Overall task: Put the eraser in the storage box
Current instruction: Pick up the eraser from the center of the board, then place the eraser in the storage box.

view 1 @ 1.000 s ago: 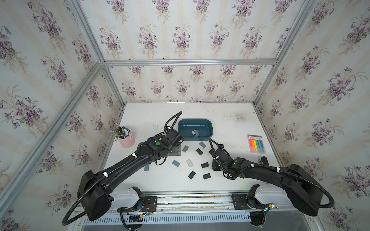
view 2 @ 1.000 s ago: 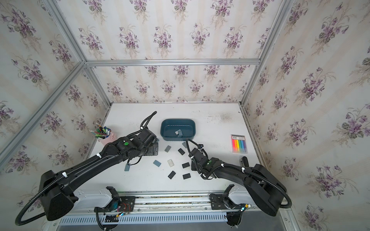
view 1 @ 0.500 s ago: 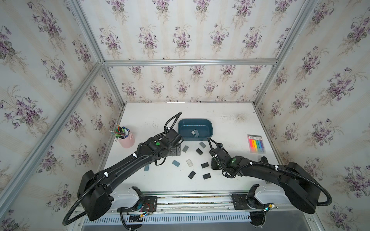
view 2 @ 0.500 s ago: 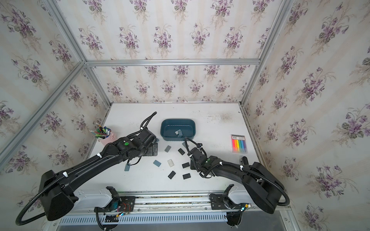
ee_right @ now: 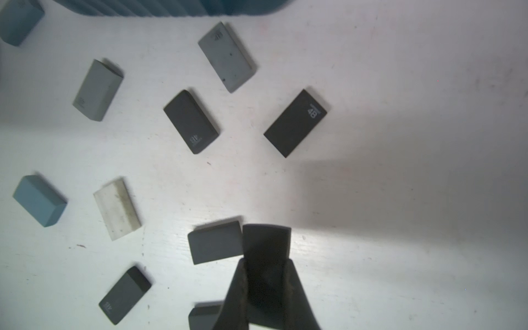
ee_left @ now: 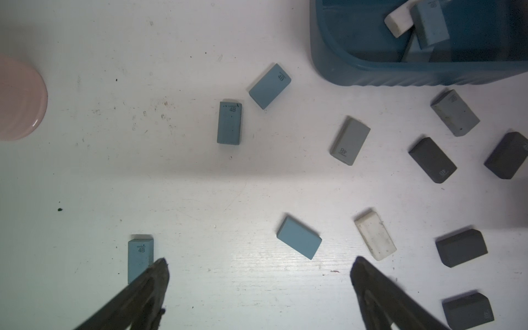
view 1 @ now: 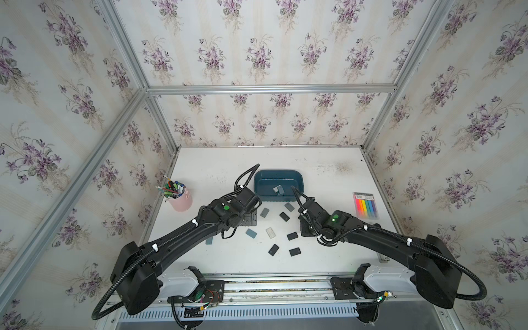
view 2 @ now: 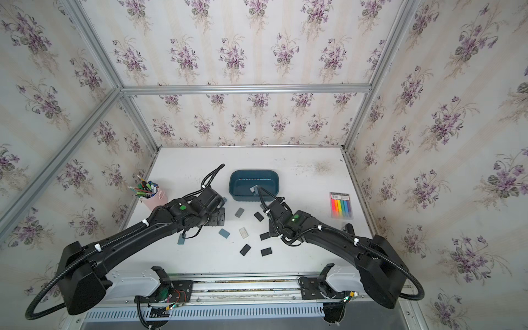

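Black eraser [ee_right: 265,240] is pinched in the right claw [ee_right: 265,260]. The fingers are closed on its two sides and part of the block sticks out past the tips. No print is legible on the face shown. A second dark eraser [ee_right: 215,243] lies just beside it on the table.

Box [ee_right: 143,7] lies ahead of the right claw, well apart, past the loose erasers. Inside it are a white eraser [ee_left: 398,21] and a blue one [ee_left: 430,25].

Writing: "4B" is the only legible mark.
- It shows on a black block [ee_right: 295,123] ahead of the right claw.
- It shows on a second black block [ee_right: 191,121] near that one.
- Ahead of the left claw it shows on a blue block [ee_left: 230,123] and a grey block [ee_left: 350,141].

Left claw [ee_left: 260,271] is spread wide with nothing between the fingers. One finger overlaps a blue "4B" eraser [ee_left: 140,257]; whether they touch is unclear.

Flag pack [view 1: 365,204] of rainbow strips lies off the right claw's right side, well apart. Its barcode label is too small to read.

Pink cup [view 1: 181,200] of pens stands off the left claw's left side.
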Tool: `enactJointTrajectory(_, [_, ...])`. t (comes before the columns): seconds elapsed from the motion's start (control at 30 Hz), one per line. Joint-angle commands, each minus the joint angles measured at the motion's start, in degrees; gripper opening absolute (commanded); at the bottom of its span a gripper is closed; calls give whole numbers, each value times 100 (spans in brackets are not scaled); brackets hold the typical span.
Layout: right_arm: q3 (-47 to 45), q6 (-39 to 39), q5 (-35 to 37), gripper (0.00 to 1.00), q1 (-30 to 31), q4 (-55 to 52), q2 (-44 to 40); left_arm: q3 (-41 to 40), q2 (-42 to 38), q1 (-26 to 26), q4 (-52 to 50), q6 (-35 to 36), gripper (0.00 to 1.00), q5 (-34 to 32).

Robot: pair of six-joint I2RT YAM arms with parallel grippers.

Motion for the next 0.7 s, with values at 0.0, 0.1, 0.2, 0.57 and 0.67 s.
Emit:
enactJointTrajectory(0.0, [294,-146,174,7,-7,-152,96,-68,-52,12,107,-82,100,-20])
enactJointTrajectory(0.1, [629,-273,210,7,-2,-176,246,-154,-74,10,126,-98,100,-22])
enactJointTrajectory(0.2, [1003,-399,272,7,-9,-178,412,-251,-117,7,161,-136,100,-14])
enactJointTrajectory(0.57, [2349,-1000,-563,6,-762,139,1275,-641,-200,23,360,-330,100,245])
enactJointTrajectory(0.67, [2836,-1148,-752,6,-895,123,1777,-738,-200,18,422,-397,100,318])
